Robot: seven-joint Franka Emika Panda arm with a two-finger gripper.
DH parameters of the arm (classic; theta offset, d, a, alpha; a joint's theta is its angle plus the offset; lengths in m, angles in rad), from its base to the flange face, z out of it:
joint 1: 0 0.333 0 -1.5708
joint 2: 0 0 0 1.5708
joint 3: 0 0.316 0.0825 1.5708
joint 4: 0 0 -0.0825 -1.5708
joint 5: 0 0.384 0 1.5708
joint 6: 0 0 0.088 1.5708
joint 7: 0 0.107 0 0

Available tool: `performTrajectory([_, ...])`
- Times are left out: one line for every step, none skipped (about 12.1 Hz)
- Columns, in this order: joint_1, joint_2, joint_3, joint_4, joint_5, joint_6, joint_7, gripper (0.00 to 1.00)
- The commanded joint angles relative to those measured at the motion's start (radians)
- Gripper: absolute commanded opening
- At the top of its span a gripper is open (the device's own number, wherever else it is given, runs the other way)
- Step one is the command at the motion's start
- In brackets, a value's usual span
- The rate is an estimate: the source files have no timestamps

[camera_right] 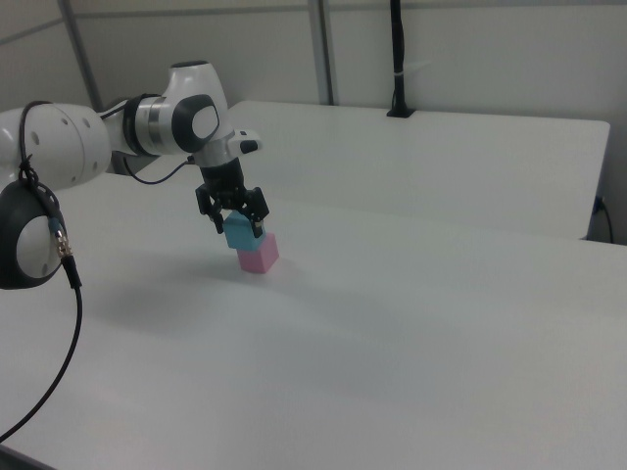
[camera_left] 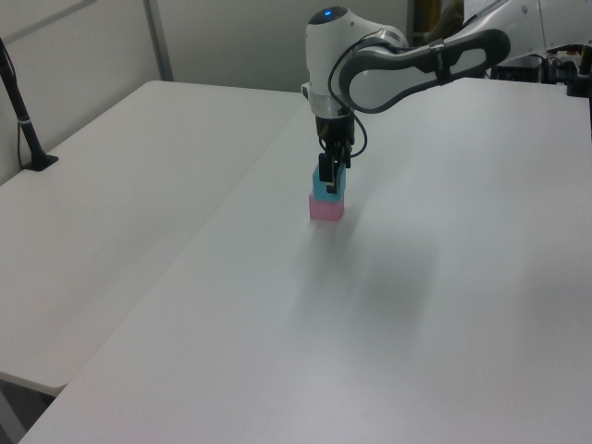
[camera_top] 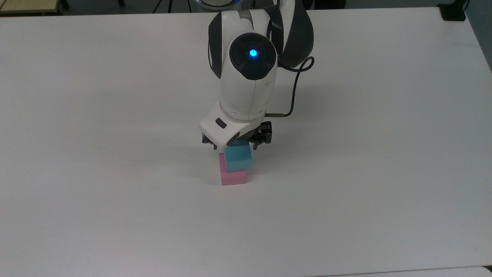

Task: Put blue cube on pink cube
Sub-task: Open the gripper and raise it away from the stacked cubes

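On the white table (camera_top: 115, 115) near the middle stands the pink cube (camera_top: 233, 177), and the blue cube (camera_top: 238, 158) sits on top of it. In the top view the blue cube is not lined up with the pink one. It is turned a bit and pushed toward the top view's right, so a strip of pink shows along the left side and the front. In the left view the blue cube (camera_left: 326, 186) rests on the pink cube (camera_left: 326, 208).

The gripper (camera_top: 235, 142) hangs right over the blue cube. In the right view its two black fingers (camera_right: 259, 226) reach down on either side of the blue cube (camera_right: 239, 234), spread apart and let go of it. The pink cube (camera_right: 260, 254) sits just below.

All around the two cubes the table is bare, with lots of room on every side. The table's edges are far from the cubes. A dark cable (camera_top: 294, 92) loops beside the white arm (camera_top: 246, 88).
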Motion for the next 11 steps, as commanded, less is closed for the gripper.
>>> performTrajectory([0.009, -0.036, -0.01, -0.032, 0.001, -0.009, 0.024, 1.0])
performTrajectory([0.009, -0.068, -0.01, -0.036, 0.001, -0.009, 0.041, 1.0])
performTrajectory([0.009, -0.103, -0.01, -0.042, 0.001, -0.013, 0.063, 1.0])
performTrajectory([0.008, -0.155, -0.01, -0.07, 0.003, -0.015, 0.078, 1.0])
performTrajectory([0.003, -0.233, -0.006, -0.14, 0.003, -0.015, 0.102, 1.0])
performTrajectory([-0.021, -0.325, 0.005, -0.218, 0.004, -0.015, 0.109, 1.0])
performTrajectory([-0.044, -0.42, 0.008, -0.29, 0.006, -0.027, 0.107, 1.0])
performTrajectory([-0.066, -0.497, 0.02, -0.332, 0.006, -0.074, 0.107, 1.0])
performTrajectory([-0.083, -0.551, 0.036, -0.355, 0.004, -0.151, 0.109, 1.0])
performTrajectory([-0.092, -0.599, 0.039, -0.383, 0.004, -0.206, 0.1, 1.0])
performTrajectory([-0.1, -0.639, 0.039, -0.413, 0.006, -0.216, 0.097, 1.0])
